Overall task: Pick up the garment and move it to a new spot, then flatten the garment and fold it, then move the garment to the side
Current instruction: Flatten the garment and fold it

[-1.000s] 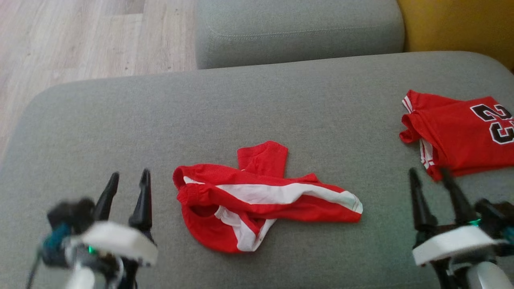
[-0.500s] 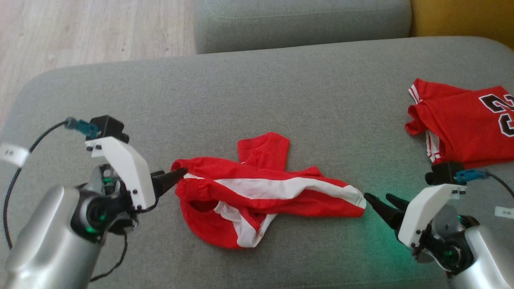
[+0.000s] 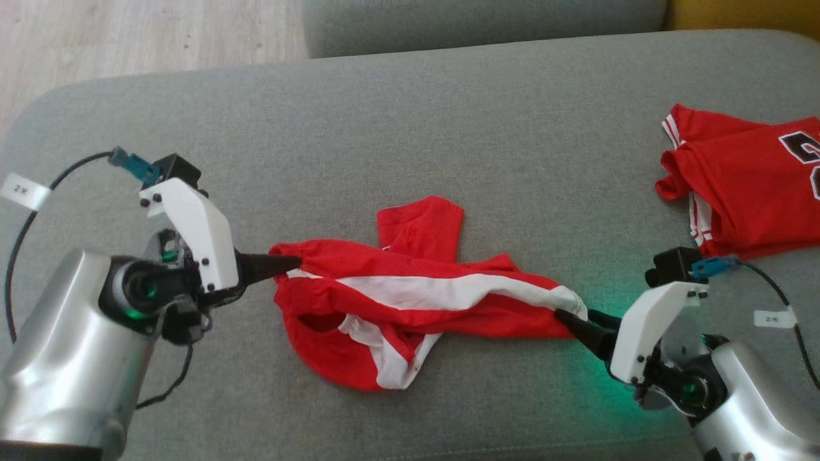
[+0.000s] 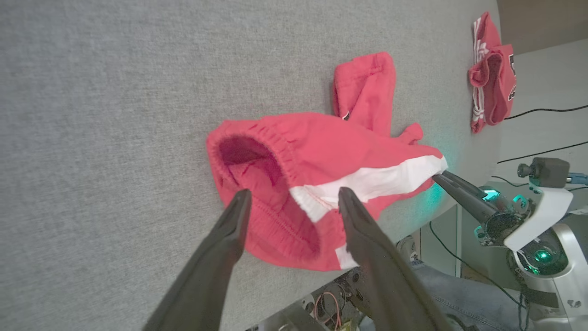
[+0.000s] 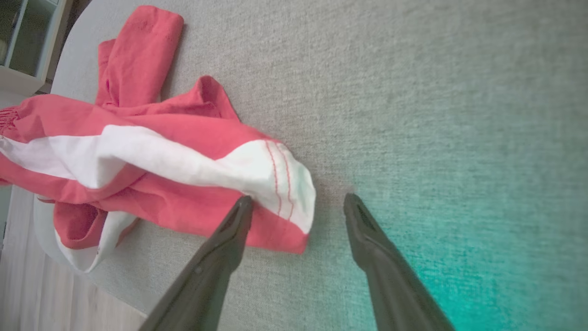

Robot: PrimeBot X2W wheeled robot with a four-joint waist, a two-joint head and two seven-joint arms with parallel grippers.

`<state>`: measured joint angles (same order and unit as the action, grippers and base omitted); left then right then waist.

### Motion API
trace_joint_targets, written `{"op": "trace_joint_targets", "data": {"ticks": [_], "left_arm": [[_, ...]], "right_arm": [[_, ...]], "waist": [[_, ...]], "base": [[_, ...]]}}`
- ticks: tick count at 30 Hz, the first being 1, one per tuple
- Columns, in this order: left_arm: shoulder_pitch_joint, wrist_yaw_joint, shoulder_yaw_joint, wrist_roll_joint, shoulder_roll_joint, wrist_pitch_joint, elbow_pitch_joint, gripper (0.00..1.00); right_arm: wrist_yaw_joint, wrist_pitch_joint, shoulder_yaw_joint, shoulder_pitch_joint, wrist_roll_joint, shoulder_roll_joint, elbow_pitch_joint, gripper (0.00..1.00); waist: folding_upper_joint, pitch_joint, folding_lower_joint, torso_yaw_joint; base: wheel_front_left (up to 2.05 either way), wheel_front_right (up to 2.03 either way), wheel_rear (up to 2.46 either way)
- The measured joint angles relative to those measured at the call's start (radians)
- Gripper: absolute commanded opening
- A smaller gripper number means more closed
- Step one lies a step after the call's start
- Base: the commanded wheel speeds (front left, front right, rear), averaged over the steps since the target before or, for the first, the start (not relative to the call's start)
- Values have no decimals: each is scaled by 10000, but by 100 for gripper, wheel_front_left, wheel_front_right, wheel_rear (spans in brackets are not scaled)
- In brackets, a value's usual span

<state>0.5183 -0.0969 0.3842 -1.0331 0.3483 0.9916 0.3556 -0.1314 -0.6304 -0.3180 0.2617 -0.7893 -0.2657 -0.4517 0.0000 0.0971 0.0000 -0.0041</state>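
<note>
On my left, the left gripper (image 3: 291, 262) has its jaws spread wide at the elastic waistband and has not closed on anything; from its wrist, the two dark fingers (image 4: 229, 230) straddle the waistband rim. The crumpled red shorts with a white side stripe (image 3: 410, 294) lie mid-cushion on the grey fabric sofa seat (image 3: 384, 128). Their long axis runs left to right across my view, waistband pointing left, leg hem pointing right. A second leg (image 3: 419, 227) sticks out toward the far side. At the hem, the right gripper (image 3: 573, 315) is also fully parted and holds nothing: one finger (image 5: 229, 239) over the hem, the other over bare cushion. Far right lies a red jersey with black numerals (image 3: 749, 186).
</note>
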Motion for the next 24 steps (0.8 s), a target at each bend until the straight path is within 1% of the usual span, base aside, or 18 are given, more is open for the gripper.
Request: {"op": "trace_joint_targets", "data": {"ticks": [5, 10, 11, 12, 13, 14, 15, 16, 17, 21, 24], "left_arm": [[197, 13, 130, -144, -21, 462, 374, 100], [198, 107, 219, -268, -54, 591, 468, 100], [198, 123, 234, -270, -67, 598, 472, 100], [198, 144, 245, -270, -82, 600, 479, 100], [198, 190, 249, -270, -96, 633, 491, 99], [198, 190, 251, -270, -107, 629, 512, 74], [198, 192, 251, -270, -113, 625, 531, 36], [198, 201, 251, -272, -121, 623, 558, 0], [198, 282, 251, -282, -127, 623, 577, 0], [198, 426, 247, -359, -132, 537, 621, 0], [195, 456, 240, -445, -130, 535, 663, 0]], "right_arm": [[0, 320, -422, 404, -259, 8, -230, 100], [0, 614, -809, 668, -525, 2, -464, 100], [0, 696, -882, 706, -581, -6, -499, 98], [0, 731, -953, 767, -637, -10, -543, 93], [0, 782, -1018, 818, -660, -15, -583, 83], [0, 830, -1097, 853, -690, -29, -589, 58], [0, 876, -1197, 884, -775, -38, -614, 37], [0, 917, -1300, 912, -836, -50, -650, 10], [0, 982, -1377, 929, -882, -56, -673, 0], [0, 1321, -1684, 952, -1089, -221, -669, 0], [0, 1643, -1749, 952, -1179, -403, -640, 0]], "waist": [[0, 169, 0, -66], [0, 270, 0, -87], [0, 286, 0, -80], [0, 302, 0, -71], [0, 312, 0, -62], [0, 319, 0, -55], [0, 320, 0, -53], [0, 314, 0, -51], [0, 299, 1, -51], [0, 171, 0, -61], [0, 24, 0, -62]], "base": [[0, 0, 0], [0, 0, 0], [0, 0, 0], [0, 0, 0], [0, 0, 0], [0, 0, 0], [0, 0, 0], [0, 0, 0], [0, 0, 0], [0, 0, 0], [0, 0, 0]]}}
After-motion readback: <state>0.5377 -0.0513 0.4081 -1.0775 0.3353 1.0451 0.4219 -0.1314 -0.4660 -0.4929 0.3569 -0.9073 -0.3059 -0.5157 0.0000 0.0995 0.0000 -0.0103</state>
